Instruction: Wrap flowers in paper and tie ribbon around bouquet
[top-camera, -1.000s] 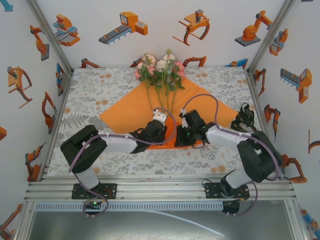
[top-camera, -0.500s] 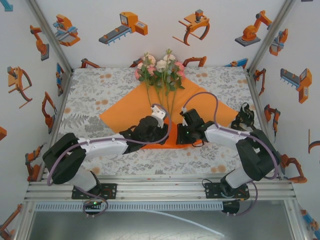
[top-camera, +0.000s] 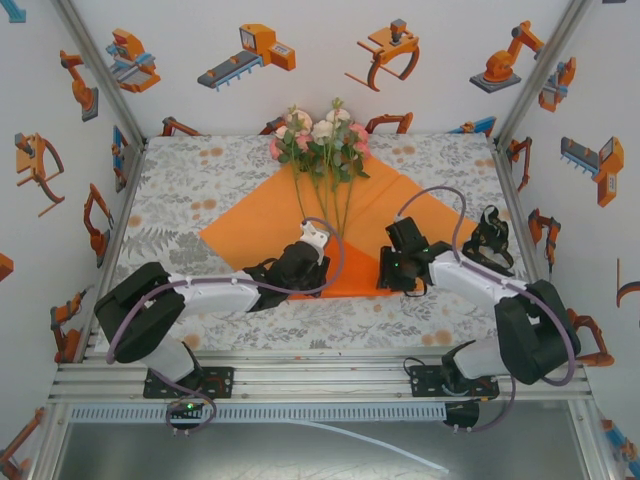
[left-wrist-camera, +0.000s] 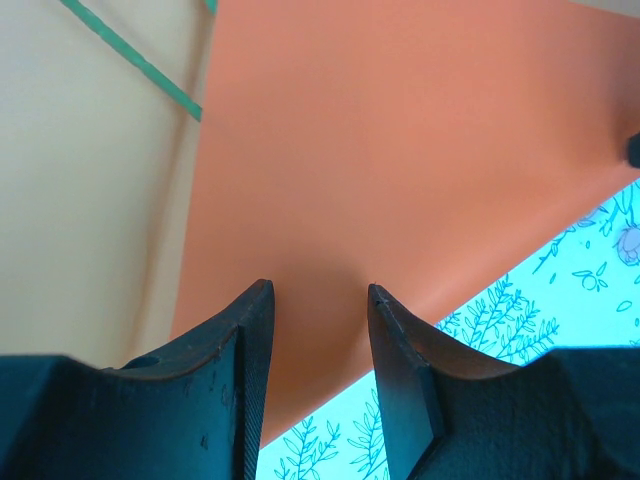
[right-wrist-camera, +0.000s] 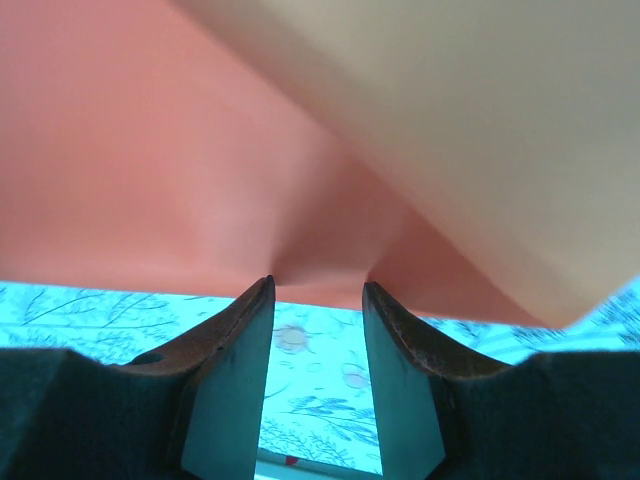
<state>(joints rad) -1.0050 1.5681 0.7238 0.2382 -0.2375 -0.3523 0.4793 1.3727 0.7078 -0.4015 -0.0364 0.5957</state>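
The table, covered with a grey leaf-print cloth, stretched under and around both tools. On it lay the paper, a big orange diamond spreading away ahead of the two grippers. Its near edge sat right at their fingertips and looked raised off the cloth there.

The flowers rested on the paper well ahead of the grippers. Their heads were at the far corner and their stems ran back toward the space between the two tools. One green stem crossed the sheet ahead and to the left of the left gripper.

That gripper's jaws stood partway apart with the paper dipping into the gap between the tips, and printed cloth showed below and to its right. Whether the jaws actually pinched the sheet could not be told.

The right gripper was the same: jaws partway apart and the paper's edge puckered just at the tips, with a grip impossible to confirm.

The ribbon, a small black heap, lay off to the right gripper's outer side, apart from it.
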